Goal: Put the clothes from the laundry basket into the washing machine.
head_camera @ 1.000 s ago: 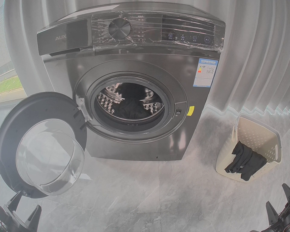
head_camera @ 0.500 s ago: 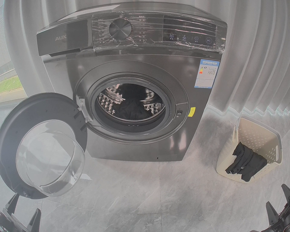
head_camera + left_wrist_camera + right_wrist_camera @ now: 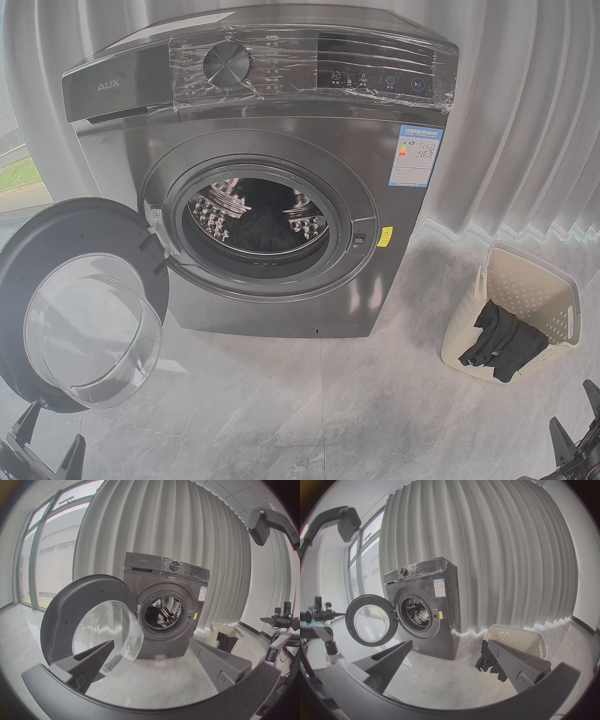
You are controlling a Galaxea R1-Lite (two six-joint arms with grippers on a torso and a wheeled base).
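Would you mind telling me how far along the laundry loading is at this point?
Done: the round door of the grey front-loading washing machine stands open, and a dark garment lies in its drum. In hand: nothing; the left gripper and right gripper are both open and empty. Left: a black garment draped over the rim of the cream plastic laundry basket needs to go in.
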